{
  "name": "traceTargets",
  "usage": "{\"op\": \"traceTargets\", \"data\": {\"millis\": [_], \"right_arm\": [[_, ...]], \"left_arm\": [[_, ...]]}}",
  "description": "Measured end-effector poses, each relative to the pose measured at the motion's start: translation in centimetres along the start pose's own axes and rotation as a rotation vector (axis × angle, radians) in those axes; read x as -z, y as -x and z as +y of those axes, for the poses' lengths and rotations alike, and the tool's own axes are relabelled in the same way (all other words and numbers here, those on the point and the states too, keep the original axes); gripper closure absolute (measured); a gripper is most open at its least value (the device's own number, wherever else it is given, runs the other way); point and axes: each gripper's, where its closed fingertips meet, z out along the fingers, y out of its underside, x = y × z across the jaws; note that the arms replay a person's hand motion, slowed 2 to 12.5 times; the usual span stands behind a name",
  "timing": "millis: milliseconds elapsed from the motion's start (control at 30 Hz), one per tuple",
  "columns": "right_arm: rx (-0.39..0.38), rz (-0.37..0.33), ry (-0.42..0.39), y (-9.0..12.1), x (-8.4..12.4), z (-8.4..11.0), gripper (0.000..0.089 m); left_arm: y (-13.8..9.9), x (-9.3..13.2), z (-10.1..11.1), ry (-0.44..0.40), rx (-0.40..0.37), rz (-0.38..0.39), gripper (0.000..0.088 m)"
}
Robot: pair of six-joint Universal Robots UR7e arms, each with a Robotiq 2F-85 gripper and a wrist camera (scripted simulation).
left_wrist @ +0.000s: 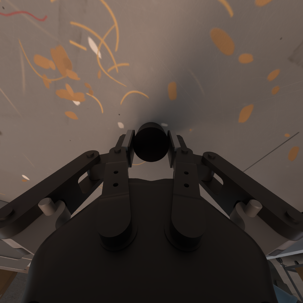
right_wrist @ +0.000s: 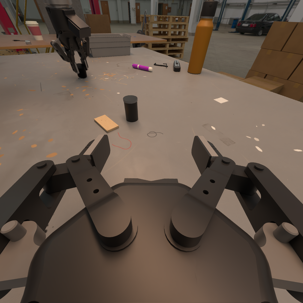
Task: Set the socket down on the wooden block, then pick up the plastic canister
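Left gripper [left_wrist: 150, 144] pointing down, clamped on black socket [left_wrist: 150, 142] at table [left_wrist: 164, 49].

An industrial hall used as a warehouse and workshop.
A paint-flecked worktable [right_wrist: 180, 101] stands before stacked wooden pallets [right_wrist: 165, 32], piled cardboard boxes [right_wrist: 278, 54], blue steel columns [right_wrist: 246, 11], a parked dark car [right_wrist: 257, 23] and a bare concrete floor [right_wrist: 229, 49].
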Motion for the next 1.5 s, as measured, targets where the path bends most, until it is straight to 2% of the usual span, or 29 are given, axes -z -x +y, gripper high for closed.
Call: {"op": "traceTargets", "data": {"millis": [167,333,733,1033,1267,1500], "right_arm": [[-0.001,0.000,-0.002,0.0,0.0,0.0,0.0039],[-0.003,-0.001,-0.006,0.0,0.1,-0.1,0.0039],[-0.003,-0.005,-0.009,0.2,0.0,-0.2,0.0039],[-0.003,-0.006,-0.009,0.2,-0.1,-0.2,0.0039],[-0.006,-0.006,-0.015,0.2,0.0,-0.3,0.0039],[-0.006,-0.005,-0.015,0.2,0.0,-0.4,0.0039]], "left_arm": [[-0.4,0.4,0.3,-0.002,0.024,0.015,0.0532],[-0.5,1.4,0.4,-0.058,0.070,0.014,0.0532],[-0.7,5.0,1.1,-0.182,0.163,-0.015,0.0532],[-1.2,7.5,1.0,-0.206,0.184,-0.043,0.0532],[-1.7,9.7,-0.6,-0.212,0.162,-0.088,0.0532],[-3.2,12.1,-4.7,-0.270,0.120,-0.110,0.0532]]}}
